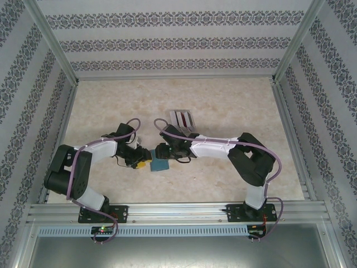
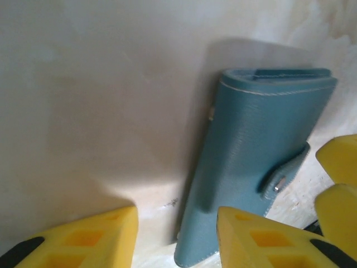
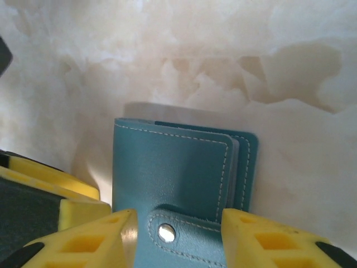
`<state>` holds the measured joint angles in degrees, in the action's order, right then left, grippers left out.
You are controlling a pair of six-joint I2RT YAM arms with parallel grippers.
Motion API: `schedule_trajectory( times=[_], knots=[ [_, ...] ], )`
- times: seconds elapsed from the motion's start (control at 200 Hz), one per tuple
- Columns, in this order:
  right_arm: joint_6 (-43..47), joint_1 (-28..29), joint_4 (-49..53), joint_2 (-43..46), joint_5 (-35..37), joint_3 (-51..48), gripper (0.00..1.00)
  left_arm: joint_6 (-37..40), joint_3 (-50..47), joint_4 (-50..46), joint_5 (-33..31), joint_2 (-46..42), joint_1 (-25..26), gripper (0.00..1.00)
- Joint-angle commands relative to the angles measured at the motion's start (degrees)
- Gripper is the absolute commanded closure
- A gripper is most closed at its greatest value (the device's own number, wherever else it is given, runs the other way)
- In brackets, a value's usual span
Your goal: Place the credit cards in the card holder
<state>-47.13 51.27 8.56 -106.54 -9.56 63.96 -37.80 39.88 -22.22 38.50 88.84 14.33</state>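
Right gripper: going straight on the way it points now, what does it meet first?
The card holder: it lies directly ahead of the right gripper, with its snap tab nearest. How close they are is unclear.

Seen from my remote station: the card holder (image 1: 159,165) lies on the counter (image 1: 234,106) between my two tools, the left tool (image 1: 145,163) at its left edge and the right tool (image 1: 162,157) seemingly over its far edge. The credit cards (image 1: 183,118) lie together farther back.
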Motion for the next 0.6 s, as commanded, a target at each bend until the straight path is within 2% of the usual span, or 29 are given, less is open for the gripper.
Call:
schedule_trajectory(
  times=[0.0,0.255,0.35,0.445,0.595],
  knots=[
    [-3.01,-0.42,-6.04,-1.14,-4.73,-3.07,0.58,-1.66,-0.8,8.22,3.35,2.61,2.02,0.59],
    [-3.49,-1.34,-8.94,-2.12,-6.66,-4.98,0.58,-1.42,0.68,9.38,4.82,4.48,3.58,0.67],
    [-4.6,-1.43,-10.11,-2.14,-7.49,-5.73,0.58,-2.24,1.12,9.96,6.71,4.79,3.86,0.8],
    [-4.02,-1.43,-10.7,-2.09,-7.25,-6.14,0.58,-2.65,0.8,10.19,6.37,3.01,3.94,1.0],
    [-1.4,-1.27,-8.52,-0.27,-5.01,-6.34,0.56,-1.58,2.49,4.8,4.72,-0.4,3.91,1.0]
  ],
)
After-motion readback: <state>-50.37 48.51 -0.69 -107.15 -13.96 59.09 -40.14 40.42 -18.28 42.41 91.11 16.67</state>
